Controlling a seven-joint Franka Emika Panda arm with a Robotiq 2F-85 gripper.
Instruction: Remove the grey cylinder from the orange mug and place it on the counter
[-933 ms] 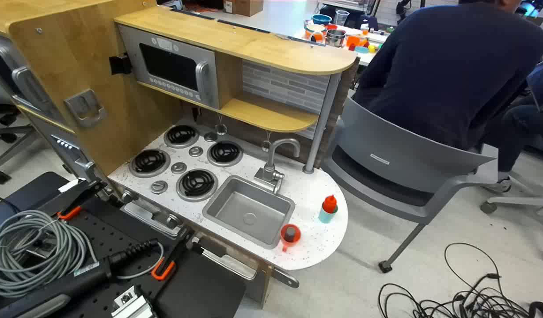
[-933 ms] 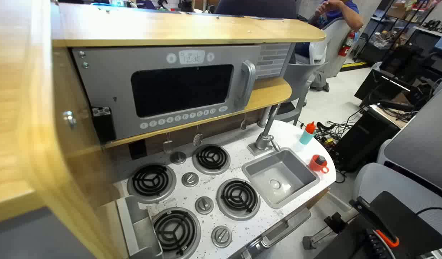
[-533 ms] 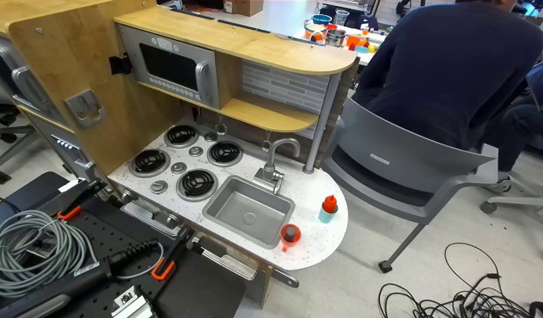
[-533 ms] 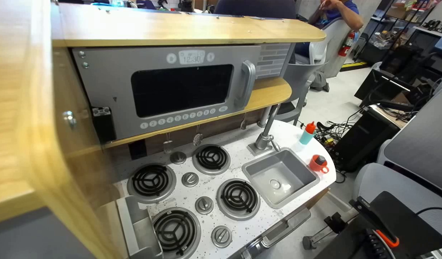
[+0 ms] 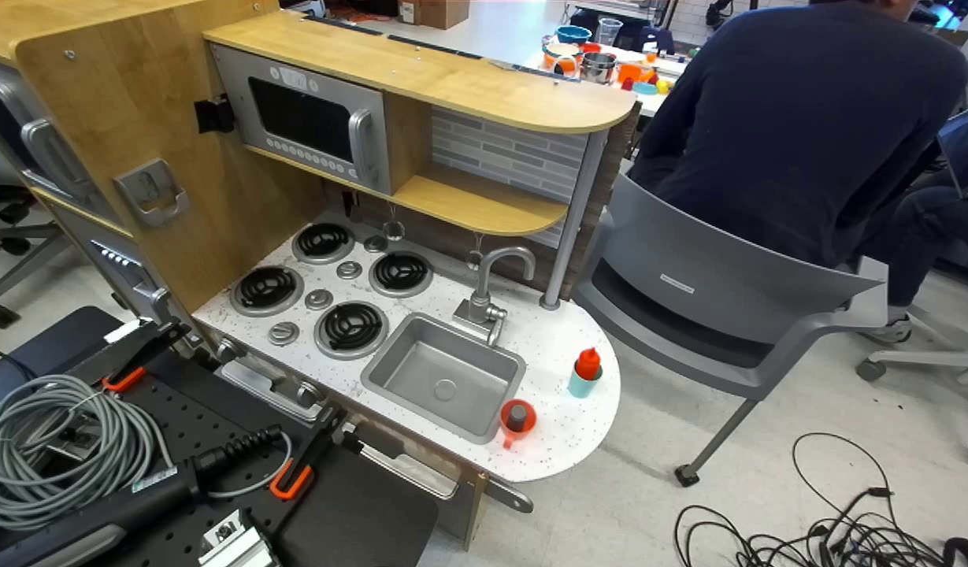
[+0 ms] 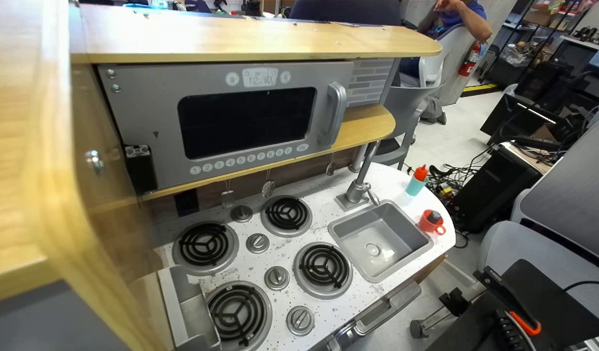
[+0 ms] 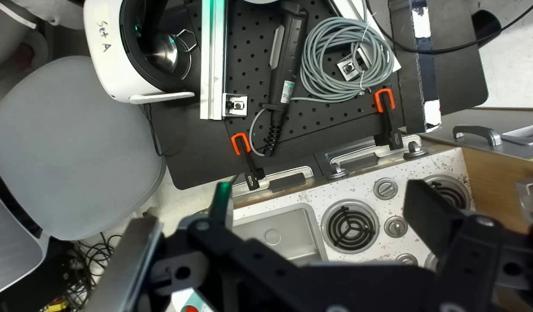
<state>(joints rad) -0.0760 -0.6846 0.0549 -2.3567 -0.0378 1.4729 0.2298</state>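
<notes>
Wrist view gives us the gripper nearest, its two fingers standing wide apart across the lower half of the frame, with the white counter and its sink beyond. In an exterior view we see black burners at lower centre and, farther off at the right of the frame, the grey cylinder inside the orange mug, just beside the sink. Past the mug stands a teal container with a red top; at the upper right we find a person in blue.
</notes>
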